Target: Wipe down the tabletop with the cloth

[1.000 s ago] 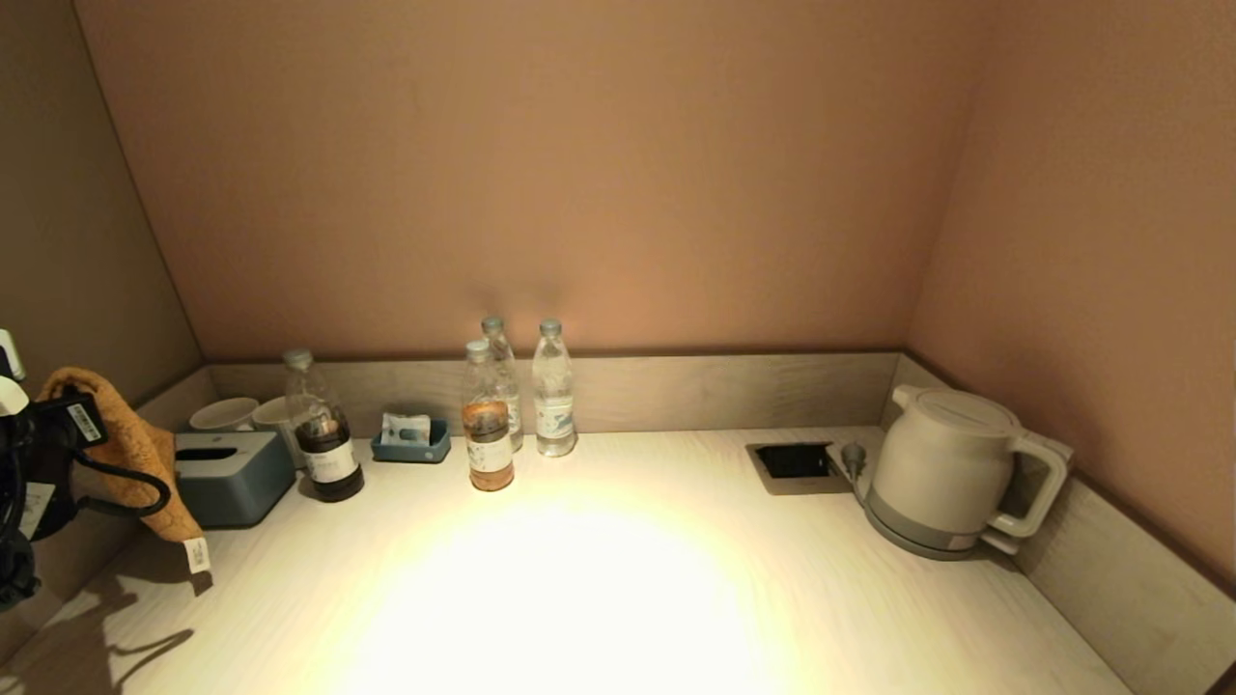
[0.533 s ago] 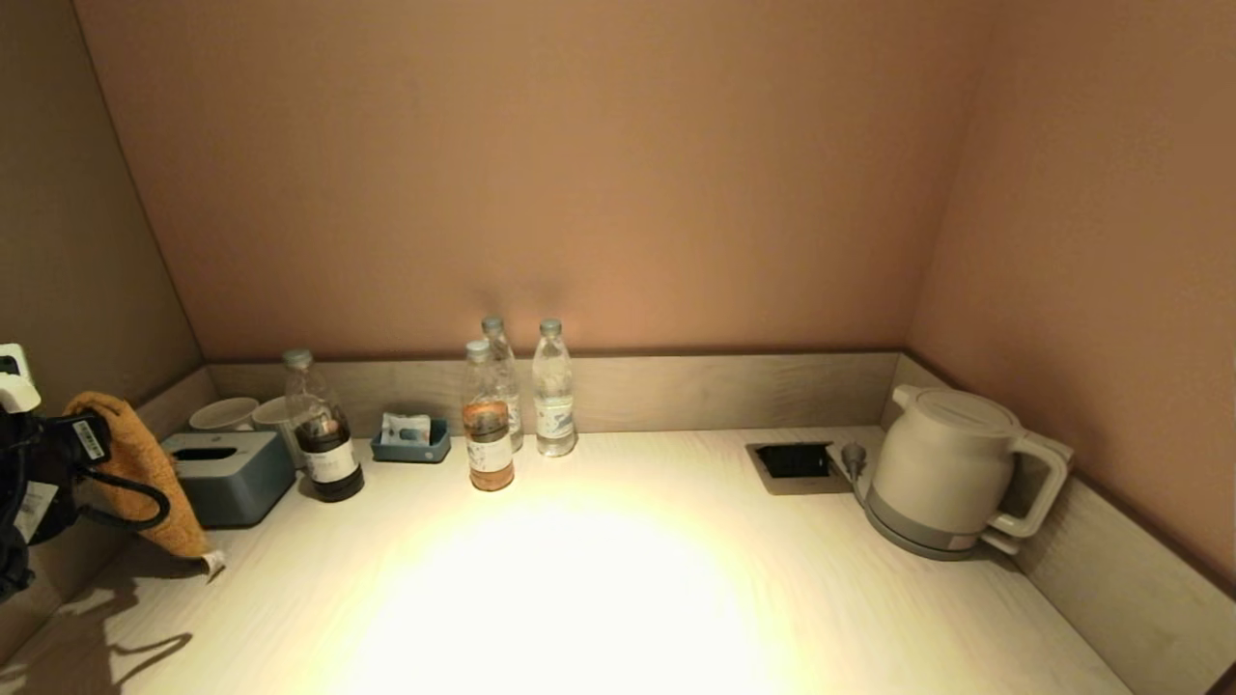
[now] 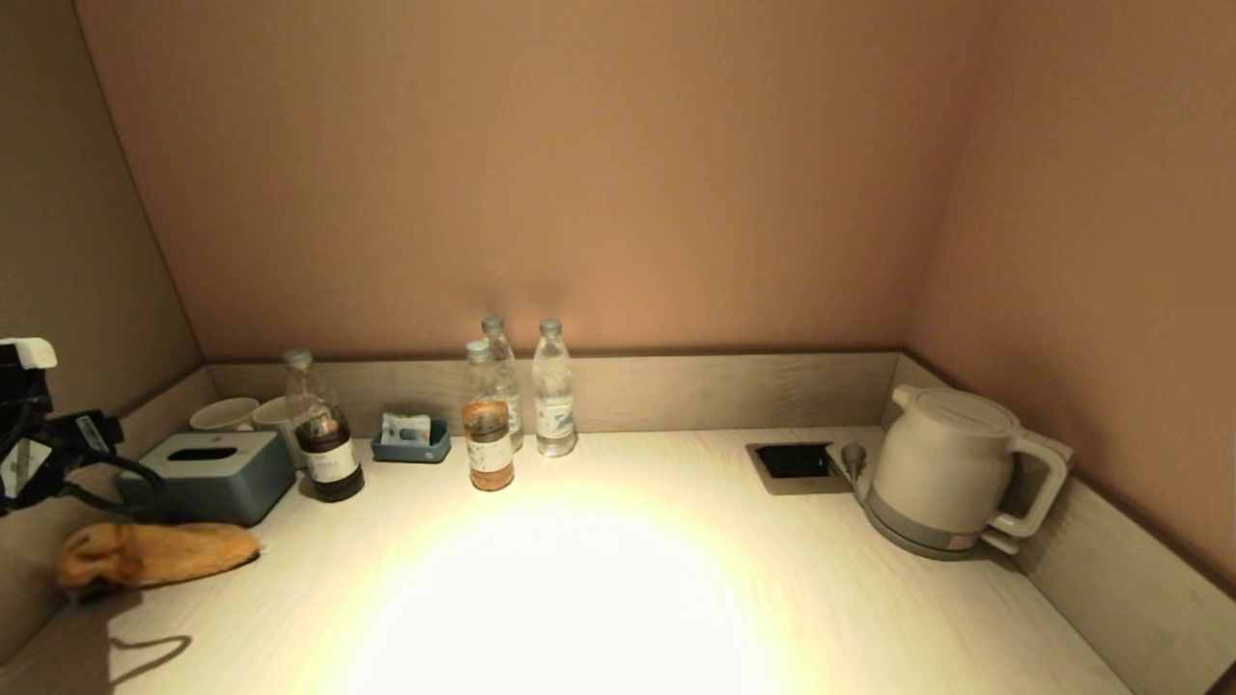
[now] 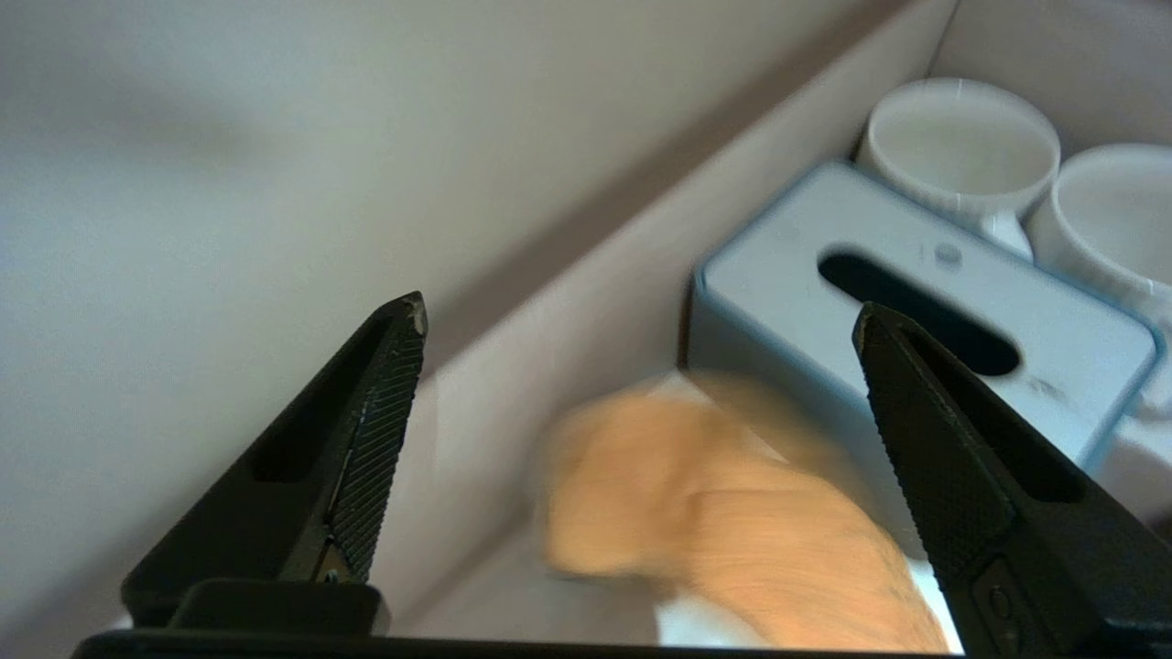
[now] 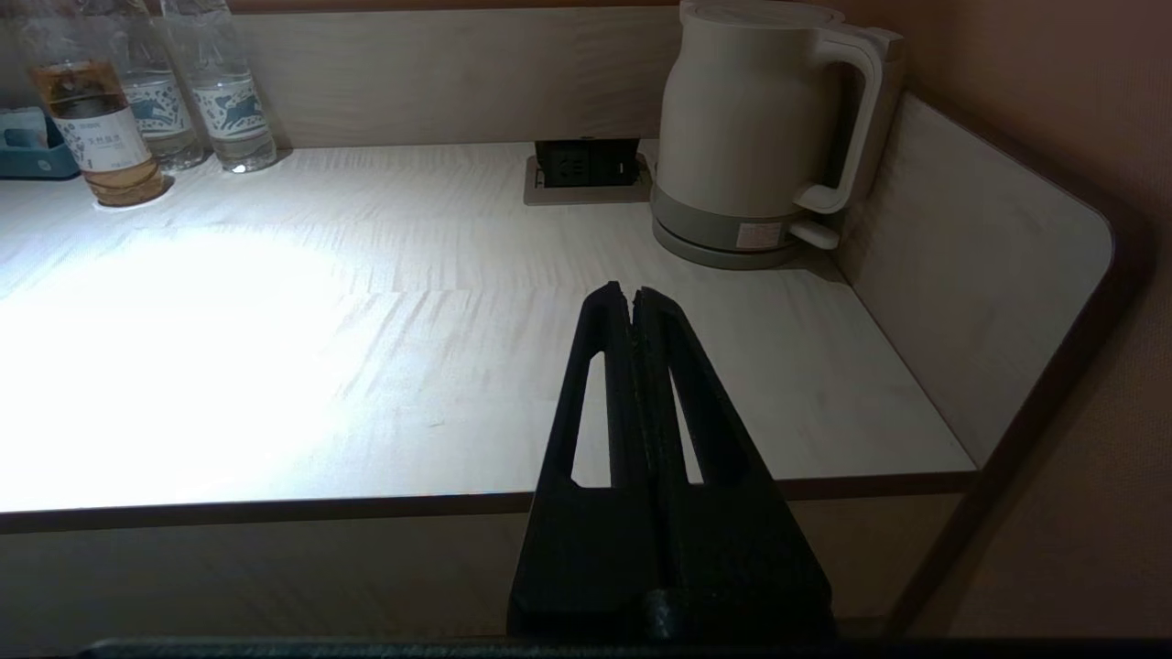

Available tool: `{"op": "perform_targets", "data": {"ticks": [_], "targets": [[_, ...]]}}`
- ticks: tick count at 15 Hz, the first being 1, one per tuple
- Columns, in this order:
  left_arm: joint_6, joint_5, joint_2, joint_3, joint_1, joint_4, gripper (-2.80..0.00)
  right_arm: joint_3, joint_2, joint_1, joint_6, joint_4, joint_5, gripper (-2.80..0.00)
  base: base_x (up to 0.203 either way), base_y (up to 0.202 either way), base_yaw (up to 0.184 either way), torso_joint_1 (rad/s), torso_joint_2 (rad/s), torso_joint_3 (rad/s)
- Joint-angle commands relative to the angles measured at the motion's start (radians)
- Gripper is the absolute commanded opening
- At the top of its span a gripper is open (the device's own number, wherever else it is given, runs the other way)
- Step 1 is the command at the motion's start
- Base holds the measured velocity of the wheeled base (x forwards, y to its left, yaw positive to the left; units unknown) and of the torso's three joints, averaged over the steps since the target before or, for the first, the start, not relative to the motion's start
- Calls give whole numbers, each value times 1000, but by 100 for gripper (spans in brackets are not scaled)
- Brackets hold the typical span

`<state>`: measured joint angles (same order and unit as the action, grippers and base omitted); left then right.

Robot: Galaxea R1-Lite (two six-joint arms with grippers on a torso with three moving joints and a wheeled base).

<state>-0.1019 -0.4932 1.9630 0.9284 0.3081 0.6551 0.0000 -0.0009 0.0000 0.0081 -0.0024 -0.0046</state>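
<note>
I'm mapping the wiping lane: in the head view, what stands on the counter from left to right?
Orange cloth → grey-blue tissue box → dark-liquid bottle → small blue tray → amber-liquid bottle → clear water bottle → recessed black socket → cream electric kettle.

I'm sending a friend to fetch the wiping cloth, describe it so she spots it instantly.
Start at the pale wooden tabletop and go to its left corner, where a grey-blue tissue box sits. Just in front of it lies the orange terry cloth, bunched into a roll: the only soft, orange thing among hard bottles and cups.
</note>
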Motion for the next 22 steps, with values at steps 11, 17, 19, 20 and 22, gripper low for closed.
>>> {"op": "perform_targets", "data": {"ticks": [11,17,19,20,22], "targets": [[-154,34,-65,361,1,-526,0,0,1,0,0,-1,0,-280,0,0,0,0,0,0],[-266,188,-156,567,-11,-808,0,0,1,0,0,-1,0,-280,0,0,0,0,0,0],[-338,350,-215,657,-15,-996,0,0,1,0,0,-1,0,-280,0,0,0,0,0,0],[-347,445,-241,674,-16,-1062,0,0,1,0,1,-1,0,-280,0,0,0,0,0,0],[-354,587,-287,697,-17,-1168,0,0,1,0,0,-1,0,-280,0,0,0,0,0,0]]}}
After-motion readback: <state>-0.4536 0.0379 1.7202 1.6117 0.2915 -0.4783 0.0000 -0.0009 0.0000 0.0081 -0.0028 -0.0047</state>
